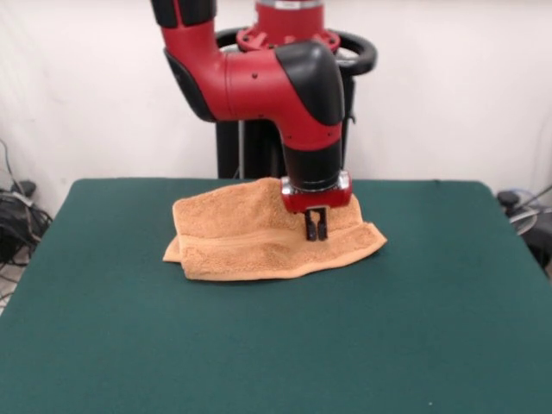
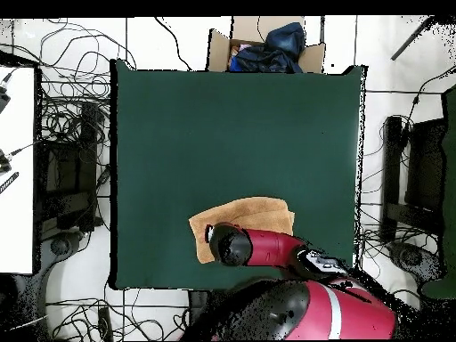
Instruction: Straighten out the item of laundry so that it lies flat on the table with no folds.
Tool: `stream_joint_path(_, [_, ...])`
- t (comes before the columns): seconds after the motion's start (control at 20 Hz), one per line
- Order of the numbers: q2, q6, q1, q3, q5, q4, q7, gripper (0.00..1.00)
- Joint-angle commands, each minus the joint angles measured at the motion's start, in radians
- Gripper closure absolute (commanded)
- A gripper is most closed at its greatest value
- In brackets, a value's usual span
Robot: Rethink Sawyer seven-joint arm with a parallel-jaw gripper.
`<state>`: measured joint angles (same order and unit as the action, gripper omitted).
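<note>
The item of laundry (image 1: pixel 250 237) is an orange-tan towel lying folded over itself on the far middle of the green table (image 1: pixel 276 345), with a thick doubled edge along its near side. My gripper (image 1: pixel 316 228) points straight down over the towel's right part, its two black fingers close together and shut, tips at the cloth. I cannot tell whether any cloth is pinched between them. In the overhead view the towel (image 2: pixel 258 214) lies near the table's bottom edge, partly under the red arm (image 2: pixel 267 248), which hides the gripper.
The green table (image 2: pixel 232 125) stretches wide beyond the towel. A cardboard box (image 2: pixel 267 44) with dark cloth sits past its top edge in the overhead view. Cables and equipment (image 2: pixel 71 134) lie on the floor on both sides.
</note>
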<state>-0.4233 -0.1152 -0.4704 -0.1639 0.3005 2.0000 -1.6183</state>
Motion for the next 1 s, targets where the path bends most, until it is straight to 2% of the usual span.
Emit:
stream_joint_path(0.05, [0.136,0.013,0.012,0.079,0.035,-0.08,-0.114,1.0])
stream_joint_path(0.55, [0.194,0.077,0.007,0.057,0.031,-0.107,-0.13,1.0])
stream_joint_path(0.85, [0.188,0.139,0.071,0.056,-0.017,-0.084,-0.203,1.0])
stream_joint_path(1.0, [0.164,0.158,0.171,0.093,-0.085,-0.078,-0.274,1.0])
